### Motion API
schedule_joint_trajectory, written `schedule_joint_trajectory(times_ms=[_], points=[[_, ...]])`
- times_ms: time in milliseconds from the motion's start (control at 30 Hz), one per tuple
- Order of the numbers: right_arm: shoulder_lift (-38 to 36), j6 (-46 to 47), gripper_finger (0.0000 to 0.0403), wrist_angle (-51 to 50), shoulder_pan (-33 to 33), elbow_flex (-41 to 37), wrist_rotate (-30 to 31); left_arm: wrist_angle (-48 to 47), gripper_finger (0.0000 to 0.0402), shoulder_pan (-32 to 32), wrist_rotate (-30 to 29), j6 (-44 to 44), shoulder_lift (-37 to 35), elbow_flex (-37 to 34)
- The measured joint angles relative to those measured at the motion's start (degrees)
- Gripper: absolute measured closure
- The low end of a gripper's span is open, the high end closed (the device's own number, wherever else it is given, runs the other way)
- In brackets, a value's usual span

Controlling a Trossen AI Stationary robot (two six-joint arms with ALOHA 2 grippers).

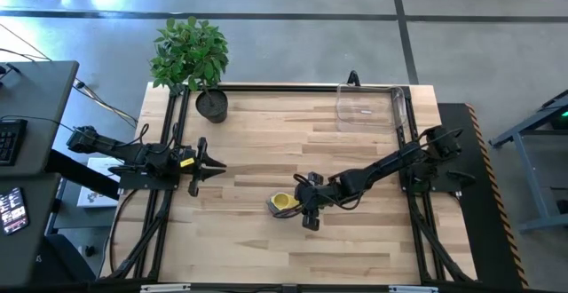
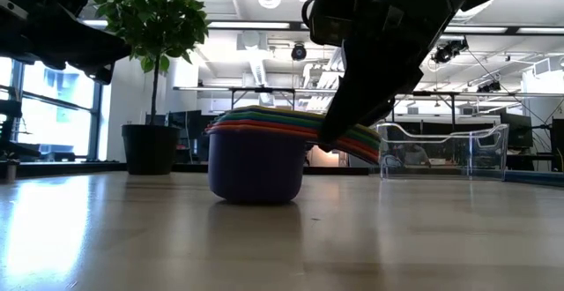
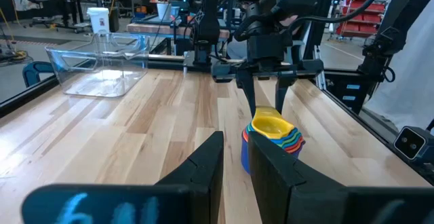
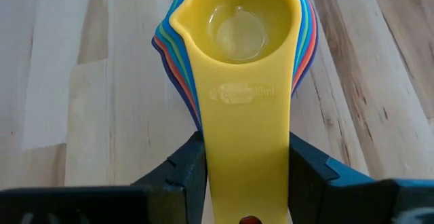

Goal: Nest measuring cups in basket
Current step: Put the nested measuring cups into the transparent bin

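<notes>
On desk (image 1: 266,142), mid-front: nested measuring cups (image 1: 284,203) sit as one stack, yellow on top, well apart from basket (image 1: 368,108) at far right corner. You lift stack by its handles, so keep grip square across all of them, raise level, avoid tipping lower cups loose, then carry toward basket. Right end effector (image 4: 245,166): fingers narrow, pressed on both sides of stack's handles. Left end effector (image 1: 211,166) waits near left edge, fingers close together, holding nothing.
</notes>
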Motion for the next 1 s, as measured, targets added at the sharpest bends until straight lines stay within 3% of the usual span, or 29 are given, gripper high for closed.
schedule_joint_trajectory(times_ms=[833,1000], points=[[0.0,-0.1,0.0274,-1.0,0.0,0.2,-0.3,0.0,0.0342,0.0,0.0,0.0,0.0,0.0],[0.1,-0.8,0.0274,-4.9,0.2,2.4,1.0,0.0,0.0342,0.0,0.0,0.0,0.0,0.0]])
